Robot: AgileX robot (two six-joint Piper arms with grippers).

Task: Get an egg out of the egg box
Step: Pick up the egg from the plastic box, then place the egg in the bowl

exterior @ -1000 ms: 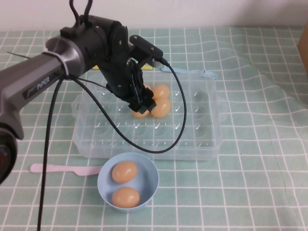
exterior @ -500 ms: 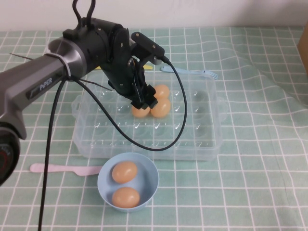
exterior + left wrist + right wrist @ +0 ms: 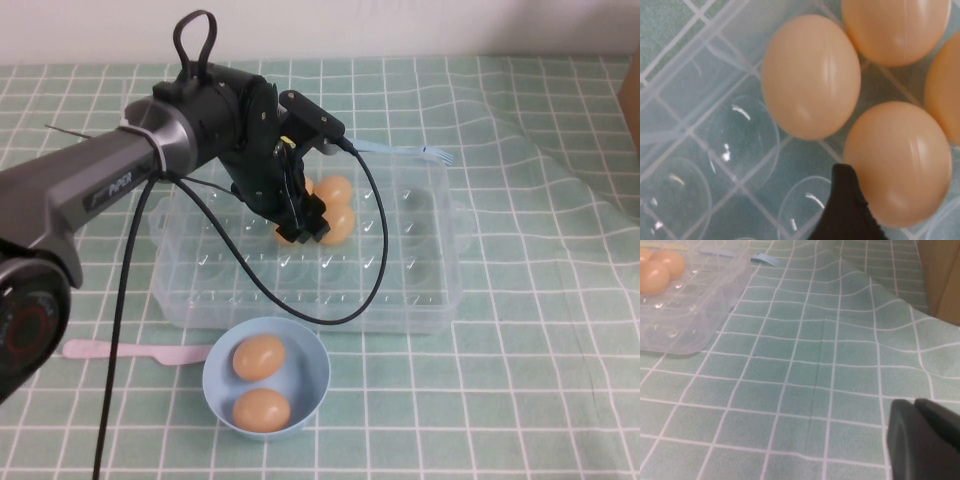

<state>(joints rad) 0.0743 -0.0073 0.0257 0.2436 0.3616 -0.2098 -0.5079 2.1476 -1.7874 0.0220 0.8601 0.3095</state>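
The clear egg box (image 3: 420,290) lies mid-table with several tan eggs in its middle dimples, toward the back. My left gripper (image 3: 305,232) is above the box, over those eggs, open, above one egg (image 3: 897,160). One black fingertip (image 3: 847,215) shows over that egg's side; the other fingertip is out of view. A second egg (image 3: 810,75) sits right beside it, and two more (image 3: 335,188) lie behind. My right gripper (image 3: 925,440) is shut and empty low over the tablecloth, to the right of the box (image 3: 690,305); it does not show in the high view.
A light-blue bowl (image 3: 310,345) with two eggs stands in front of the box. A pink plastic knife (image 3: 130,351) lies left of the bowl. A blue fork (image 3: 400,150) lies behind the box. The cloth is rumpled at the back right, by a brown object (image 3: 632,90).
My left gripper has turned a little and dropped lower toward the eggs in the box. The eggs and the bowl have not moved.
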